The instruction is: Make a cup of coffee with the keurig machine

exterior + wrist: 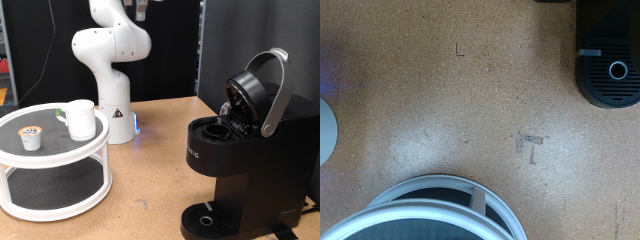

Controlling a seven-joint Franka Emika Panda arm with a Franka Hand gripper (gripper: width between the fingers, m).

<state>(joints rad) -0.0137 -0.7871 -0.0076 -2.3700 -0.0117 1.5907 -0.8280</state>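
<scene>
The cup [80, 118], a white mug with a greenish handle, stands on the top shelf of a white round two-tier stand [60, 190] at the exterior view's left. A small white pod [32, 137] with a brown-printed top sits beside it. The keurig machine [240, 160] stands at the exterior view's right with its lid [262, 90] raised, the pod chamber open and its drip base bare. The wrist view looks down from high on the machine [610, 60] and the stand's rim [440, 215]. Only a light grey part of the gripper [141, 8] shows at the exterior view's top edge, far above everything.
The white arm's base [110, 90] stands at the back between the stand and the machine, with a blue light at its foot. The wooden tabletop [150, 170] lies between them. A dark panel stands behind the machine.
</scene>
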